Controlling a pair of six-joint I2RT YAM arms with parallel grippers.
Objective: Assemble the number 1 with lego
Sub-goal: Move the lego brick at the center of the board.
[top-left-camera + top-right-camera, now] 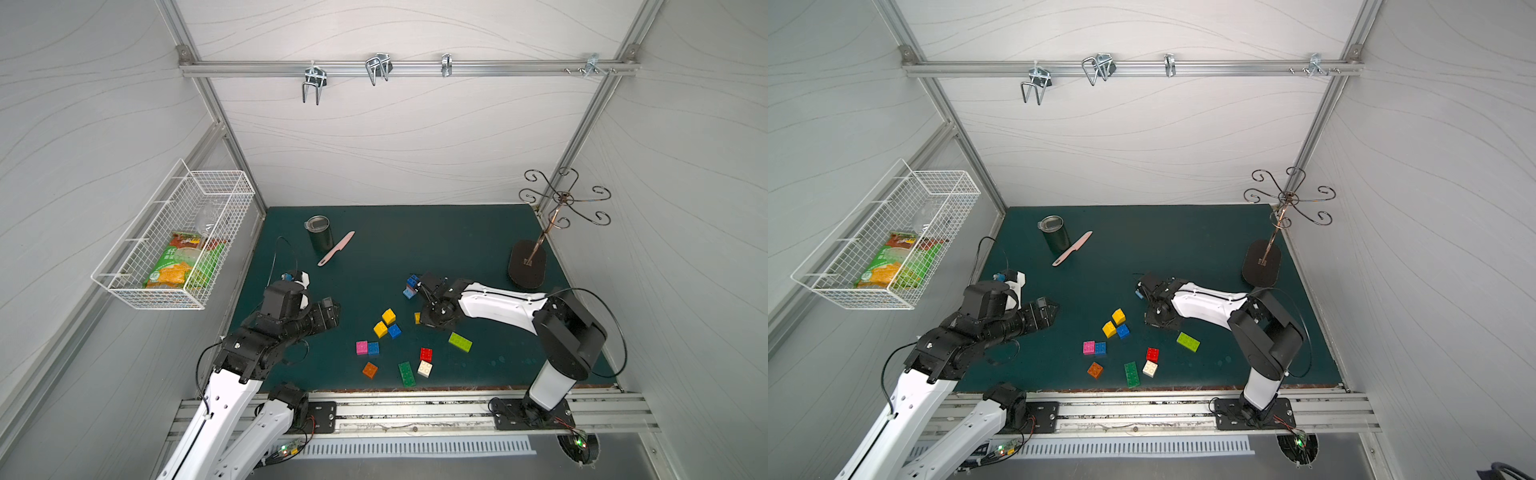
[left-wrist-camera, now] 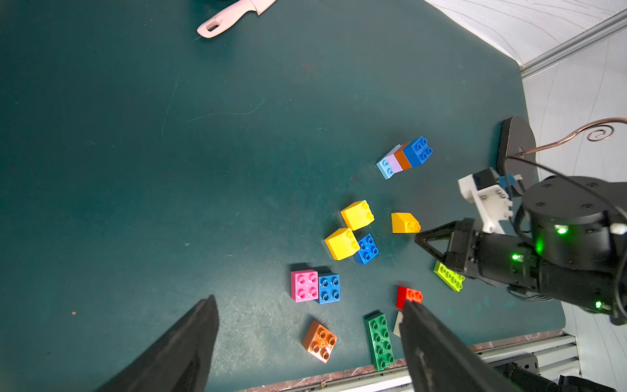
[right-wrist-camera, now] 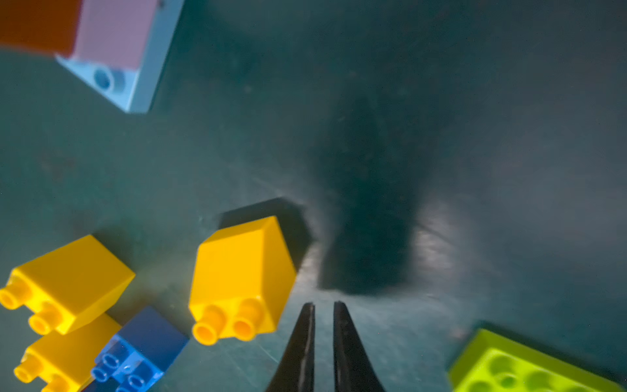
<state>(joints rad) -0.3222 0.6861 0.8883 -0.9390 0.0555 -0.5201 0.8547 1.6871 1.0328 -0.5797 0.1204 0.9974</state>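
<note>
A lego stack (image 2: 405, 156) of light blue, lilac, orange and blue bricks lies on its side on the green mat; in a top view the stack (image 1: 411, 286) sits just beyond the right wrist. My right gripper (image 3: 324, 305) hangs low over the mat, its jaws nearly together and empty, beside a tipped yellow brick (image 3: 242, 278). Loose bricks lie nearer the front: two yellow (image 1: 388, 316), blue (image 1: 394, 331), pink (image 1: 362, 347), orange (image 1: 370, 370), green (image 1: 407, 374), red (image 1: 426, 354), white (image 1: 424, 368), lime (image 1: 460, 342). My left gripper (image 2: 308, 300) hovers open above them, holding nothing.
A dark tumbler (image 1: 320, 232) and a pink knife (image 1: 336, 248) lie at the back left of the mat. A metal hook stand (image 1: 528, 270) rises at the back right. A wire basket (image 1: 174, 241) hangs on the left wall.
</note>
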